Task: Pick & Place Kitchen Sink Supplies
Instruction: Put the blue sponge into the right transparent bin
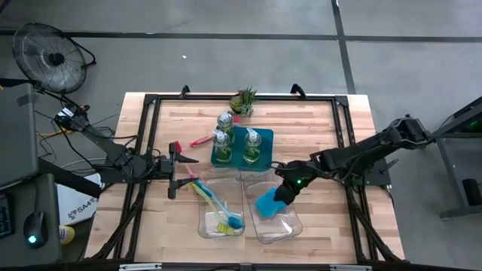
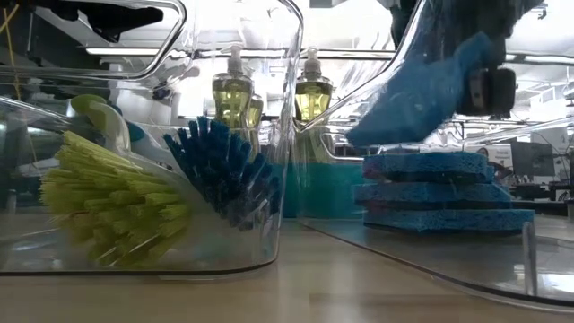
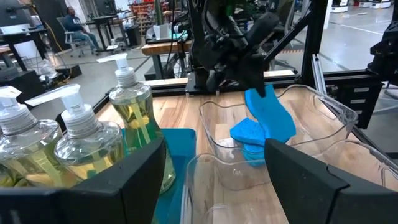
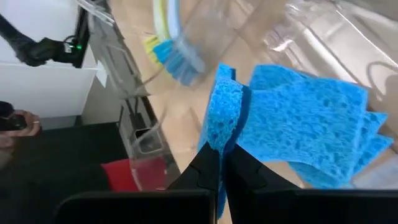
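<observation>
Sitting on the big wooden desk [image 1: 316, 128] are two clear bins and a teal tray [image 1: 230, 159]. The left bin [image 1: 220, 205] keeps the brushes together: a blue dish brush [image 2: 224, 170] and a yellow-green dish brush [image 2: 117, 202] lie inside. The right bin [image 1: 290, 226] is for sponges, and a sponge stack [image 2: 444, 193] already rests in it. Three soap bottles [image 3: 134, 124] stand on the tray. A red-pink dish brush [image 1: 200, 141] waits on the desk, outside the bins. The right end effector [image 4: 222, 163] is pressed tight, pinching a blue sponge [image 4: 298, 124] over the right bin, likely to drop it. The left end effector [image 1: 175, 170] is spread wide, holding nothing.
</observation>
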Controlling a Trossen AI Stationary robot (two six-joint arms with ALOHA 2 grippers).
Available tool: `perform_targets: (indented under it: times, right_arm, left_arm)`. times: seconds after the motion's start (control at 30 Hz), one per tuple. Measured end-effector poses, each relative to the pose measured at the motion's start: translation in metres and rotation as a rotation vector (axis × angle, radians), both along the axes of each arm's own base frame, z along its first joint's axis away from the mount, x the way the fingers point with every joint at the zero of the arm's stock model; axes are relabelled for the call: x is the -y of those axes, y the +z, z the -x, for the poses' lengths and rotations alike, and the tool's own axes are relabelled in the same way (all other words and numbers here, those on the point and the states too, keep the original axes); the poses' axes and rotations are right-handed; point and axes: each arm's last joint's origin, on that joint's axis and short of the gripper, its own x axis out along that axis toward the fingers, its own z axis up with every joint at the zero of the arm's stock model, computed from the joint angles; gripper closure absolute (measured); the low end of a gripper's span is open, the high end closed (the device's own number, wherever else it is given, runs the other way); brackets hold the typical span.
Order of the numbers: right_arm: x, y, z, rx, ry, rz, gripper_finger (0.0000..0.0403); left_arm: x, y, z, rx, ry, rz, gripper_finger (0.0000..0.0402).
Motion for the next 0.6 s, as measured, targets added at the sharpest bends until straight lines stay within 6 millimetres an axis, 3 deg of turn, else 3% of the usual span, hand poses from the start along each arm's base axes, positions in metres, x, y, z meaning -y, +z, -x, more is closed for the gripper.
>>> perform_targets:
  times: [0.37,0.6]
  right_arm:
    - [0.007,-0.029,0.011,-0.058,-0.034,-0.035,0.0399]
    - [0.009,-0.033,0.012,-0.064,-0.072,-0.005,0.0384]
  left_arm:
    - [0.000,-0.001,0.000,-0.013,0.004,-0.009,0.0135]
    - [-0.001,-0.002,0.000,-0.015,0.019,-0.012,0.0135]
